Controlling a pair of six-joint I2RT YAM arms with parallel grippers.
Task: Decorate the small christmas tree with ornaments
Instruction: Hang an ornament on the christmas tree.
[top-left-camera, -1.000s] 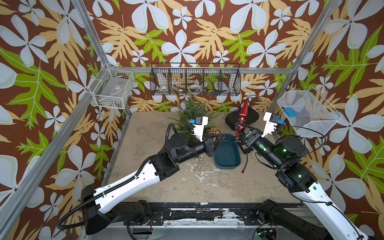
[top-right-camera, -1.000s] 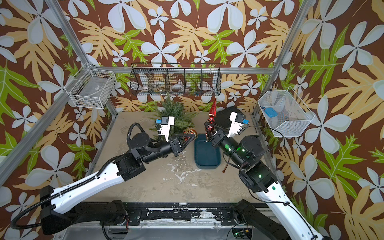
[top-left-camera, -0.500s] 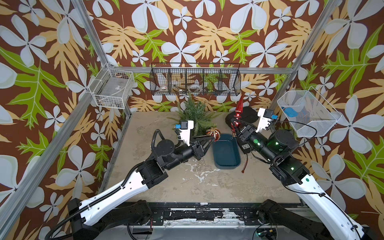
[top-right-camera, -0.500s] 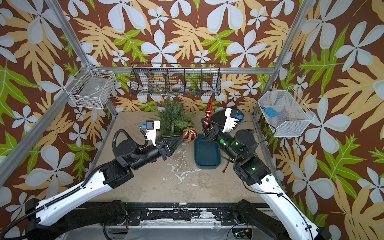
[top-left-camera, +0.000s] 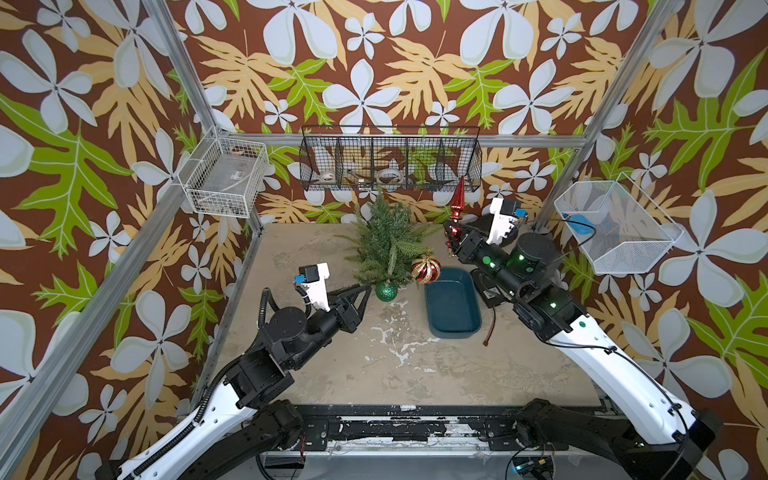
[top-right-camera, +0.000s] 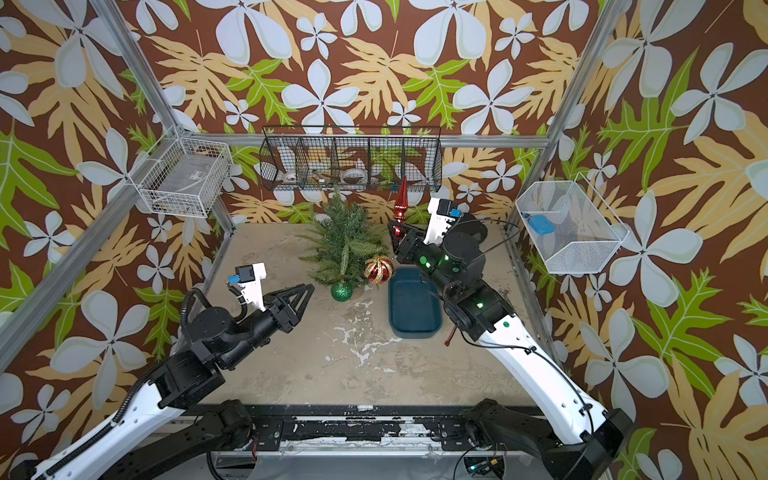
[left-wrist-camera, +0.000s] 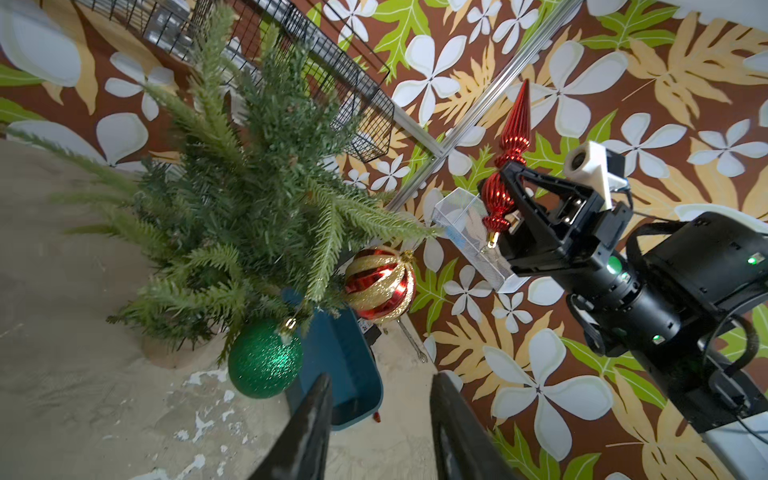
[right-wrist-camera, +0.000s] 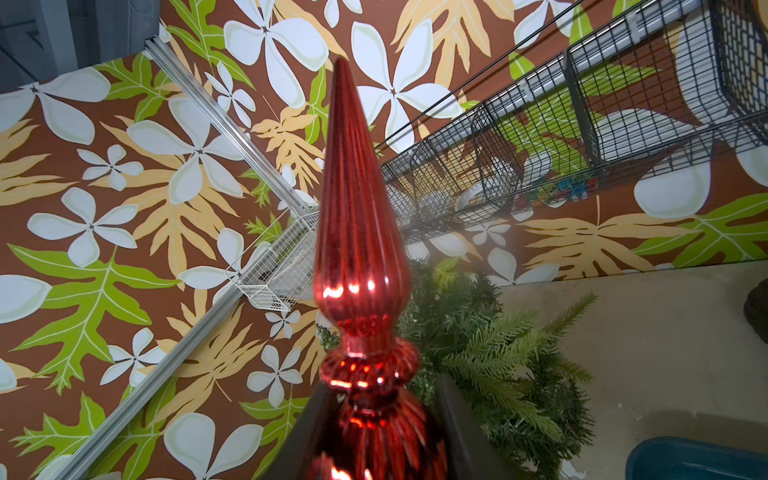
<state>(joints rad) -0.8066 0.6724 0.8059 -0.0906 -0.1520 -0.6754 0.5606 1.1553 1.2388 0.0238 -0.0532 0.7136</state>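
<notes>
- A small green fir tree (top-left-camera: 386, 241) stands upright at the back middle of a worn tan table (top-left-camera: 332, 374), in both top views.
- A green ball (top-left-camera: 386, 290) hangs from a low front branch, close to the table. Whether it touches the table cannot be told.
- A larger red-and-gold ball (top-left-camera: 426, 269) hangs from a low branch on the tree's right side, just beside the green ball and above the back edge of a dark blue tray (top-left-camera: 453, 307).
- The tray lies on the table just right of the tree, with nothing seen in it.
- The left gripper (left-wrist-camera: 380, 395) hovers high over the table in front of the tree, near the green ball but apart from it. Its jaws are partly spread with nothing between them.
- The right gripper (top-left-camera: 451, 239) is raised just right of the tree, level with its middle branches. Its jaws are closed on the bulbous lower end of a slim red drop (top-left-camera: 458, 203).
- The drop stands nearly upright in that grip, pointed tip up and gold cap at the bottom. It is beside the tree and not hung on it.
- In a top view, the drop's tip reaches the lower edge of a black wire basket (top-left-camera: 390, 162) on the back wall.
- The right wrist view shows the ribbed, shiny drop (right-wrist-camera: 357, 232) close up, with tree branches (right-wrist-camera: 478, 332) behind it.
</notes>
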